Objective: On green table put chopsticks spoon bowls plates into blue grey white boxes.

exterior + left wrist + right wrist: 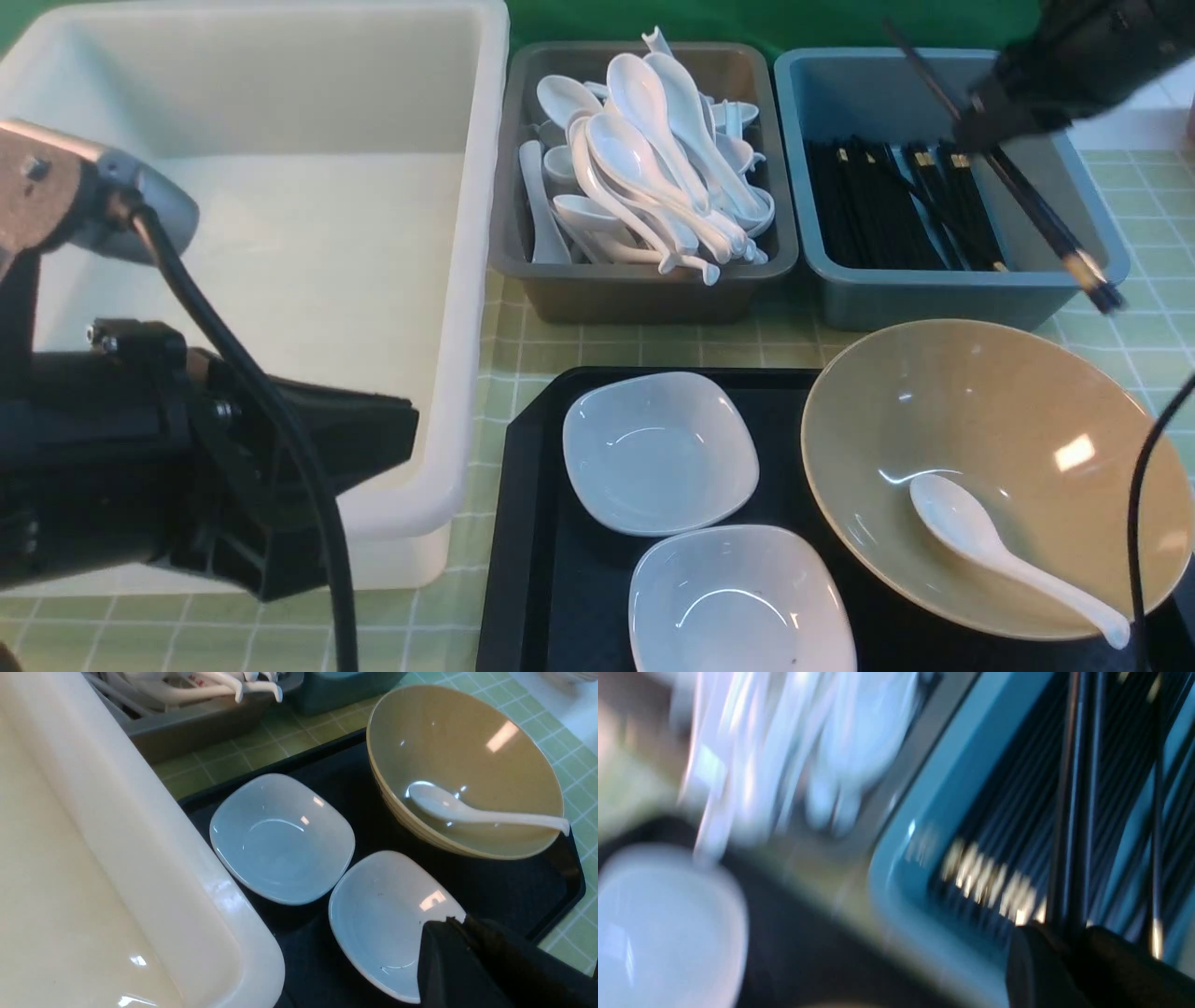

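Chopsticks (1036, 211): pair of long thin black sticks, gold band near lower tip, slanting over blue plastic tub (934, 299). We note right gripper (976, 126) pinching them, left gripper (451, 921) pressed together.

white box (280, 243) is open above; piled spoons (653, 159) crowd the grey box (644, 297).
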Available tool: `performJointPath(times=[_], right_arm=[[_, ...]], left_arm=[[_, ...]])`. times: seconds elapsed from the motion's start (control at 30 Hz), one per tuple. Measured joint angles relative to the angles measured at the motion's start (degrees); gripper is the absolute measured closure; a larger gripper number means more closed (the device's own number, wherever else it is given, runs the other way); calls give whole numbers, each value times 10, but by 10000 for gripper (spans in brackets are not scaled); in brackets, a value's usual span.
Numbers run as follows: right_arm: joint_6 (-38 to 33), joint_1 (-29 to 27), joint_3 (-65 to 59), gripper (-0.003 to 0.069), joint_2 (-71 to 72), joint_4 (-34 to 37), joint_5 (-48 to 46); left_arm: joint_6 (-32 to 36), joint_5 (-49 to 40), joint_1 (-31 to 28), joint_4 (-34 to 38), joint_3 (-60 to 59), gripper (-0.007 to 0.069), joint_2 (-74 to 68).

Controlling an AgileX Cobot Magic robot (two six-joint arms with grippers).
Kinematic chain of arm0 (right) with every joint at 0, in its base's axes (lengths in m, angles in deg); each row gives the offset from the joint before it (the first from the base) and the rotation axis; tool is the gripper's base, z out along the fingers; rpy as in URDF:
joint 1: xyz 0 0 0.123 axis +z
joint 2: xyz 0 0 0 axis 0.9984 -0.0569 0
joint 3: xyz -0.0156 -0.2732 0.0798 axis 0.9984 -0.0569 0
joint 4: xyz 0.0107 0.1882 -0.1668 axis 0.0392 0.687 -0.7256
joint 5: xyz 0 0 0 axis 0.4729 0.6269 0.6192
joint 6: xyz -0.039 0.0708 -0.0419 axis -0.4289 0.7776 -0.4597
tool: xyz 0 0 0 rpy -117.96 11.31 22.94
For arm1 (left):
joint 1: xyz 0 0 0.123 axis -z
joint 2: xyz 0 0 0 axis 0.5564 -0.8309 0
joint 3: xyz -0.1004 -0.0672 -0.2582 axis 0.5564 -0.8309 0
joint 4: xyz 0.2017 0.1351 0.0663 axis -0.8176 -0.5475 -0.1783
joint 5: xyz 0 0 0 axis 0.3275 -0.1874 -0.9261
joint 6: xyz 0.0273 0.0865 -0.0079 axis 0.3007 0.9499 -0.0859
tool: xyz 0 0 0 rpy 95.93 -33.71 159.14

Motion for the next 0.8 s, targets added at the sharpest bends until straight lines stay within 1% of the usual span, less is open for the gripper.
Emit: performJointPath(times=[0.07, 0.17, 0.27, 0.33, 0.43, 0.5, 0.57, 0.6, 0.63, 0.7, 0.77, 0.8], right_arm=[[13, -9, 26, 545, -31, 17, 20], [55, -24, 65, 545, -108, 53, 86], [84, -29, 73, 545, -151, 69, 130], [93, -30, 73, 545, -167, 72, 146], [96, -30, 73, 524, -173, 74, 149], [96, -31, 74, 491, -173, 74, 142], [102, -32, 75, 424, -168, 74, 132], [104, -32, 75, 418, -166, 74, 129], [107, -35, 75, 368, -160, 73, 121], [108, -41, 75, 295, -139, 71, 104], [108, -47, 75, 244, -114, 70, 86], [108, -47, 75, 240, -114, 70, 86]], left_arm=[[0, 7, 0, 1, 0, 624, -1], [-1, 17, 0, 9, 0, 624, -10], [-2, 20, 0, 23, 0, 624, -16], [-2, 21, 0, 33, 0, 624, -20], [-2, 22, 0, 44, 0, 624, -25], [-2, 22, 0, 44, 0, 624, -28], [-2, 22, 0, 43, 0, 624, -30], [-2, 22, 0, 43, 0, 624, -30], [-2, 23, 0, 42, 0, 624, -30], [0, 23, 0, 39, 0, 624, -31], [0, 24, 0, 32, 0, 624, -31], [0, 24, 0, 32, 0, 624, -31]])
